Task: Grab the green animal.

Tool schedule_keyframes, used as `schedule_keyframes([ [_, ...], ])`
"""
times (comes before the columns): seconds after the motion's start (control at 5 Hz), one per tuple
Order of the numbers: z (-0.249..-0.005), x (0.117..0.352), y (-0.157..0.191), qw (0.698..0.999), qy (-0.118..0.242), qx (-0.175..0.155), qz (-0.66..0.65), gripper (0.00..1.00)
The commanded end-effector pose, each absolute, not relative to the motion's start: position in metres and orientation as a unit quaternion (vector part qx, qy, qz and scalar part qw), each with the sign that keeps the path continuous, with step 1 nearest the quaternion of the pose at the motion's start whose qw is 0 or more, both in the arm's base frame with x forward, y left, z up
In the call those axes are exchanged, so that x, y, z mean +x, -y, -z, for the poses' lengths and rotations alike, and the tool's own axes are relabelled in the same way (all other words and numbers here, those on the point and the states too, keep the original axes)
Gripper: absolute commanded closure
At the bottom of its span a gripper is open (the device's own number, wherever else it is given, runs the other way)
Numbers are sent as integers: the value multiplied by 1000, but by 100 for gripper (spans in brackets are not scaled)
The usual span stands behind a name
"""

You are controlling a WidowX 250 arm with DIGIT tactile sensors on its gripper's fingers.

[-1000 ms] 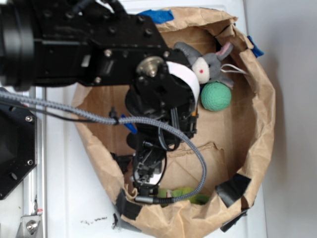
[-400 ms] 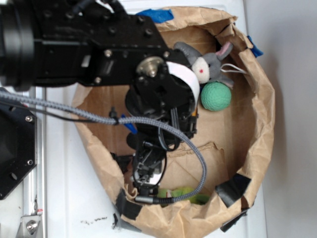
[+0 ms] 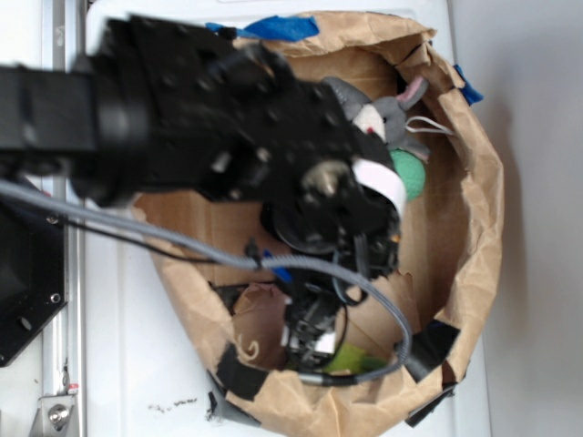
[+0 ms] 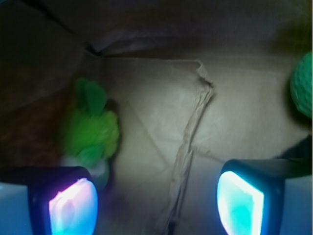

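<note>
Two glowing fingertips (image 4: 73,208) of the gripper (image 4: 156,203) are seen nearest in the wrist view, spread apart with nothing between them, so the grasp is judged not yet made. The green animal (image 4: 91,131), fuzzy and lumpy with upright ears and a pale underside, is found just beyond the left pad, off the centreline, on the creased brown paper bag (image 4: 195,122). Farther off, a textured teal ball (image 4: 303,85) is glimpsed, and a grey plush (image 3: 387,116) is seen against the far wall in the exterior view.

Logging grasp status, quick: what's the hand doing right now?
Hand: open, holding nothing; the green animal lies just beyond its left finger, not between the fingers.
</note>
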State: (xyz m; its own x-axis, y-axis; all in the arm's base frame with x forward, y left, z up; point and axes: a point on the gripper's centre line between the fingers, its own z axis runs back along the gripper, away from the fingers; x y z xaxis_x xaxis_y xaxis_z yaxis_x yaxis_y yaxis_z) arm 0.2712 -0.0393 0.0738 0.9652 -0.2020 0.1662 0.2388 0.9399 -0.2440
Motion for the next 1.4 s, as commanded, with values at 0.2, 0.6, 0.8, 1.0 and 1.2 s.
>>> schedule_keyframes([
  [0.2,-76,276,83,970,77,-168,155,0],
  [0.6,-50,262,102,947,95,-173,255,0],
  [0.8,-38,256,108,906,84,-215,355,0],
  [1.0,-29,255,108,867,57,-234,436,0],
  [1.2,-26,257,108,865,54,-242,437,0],
])
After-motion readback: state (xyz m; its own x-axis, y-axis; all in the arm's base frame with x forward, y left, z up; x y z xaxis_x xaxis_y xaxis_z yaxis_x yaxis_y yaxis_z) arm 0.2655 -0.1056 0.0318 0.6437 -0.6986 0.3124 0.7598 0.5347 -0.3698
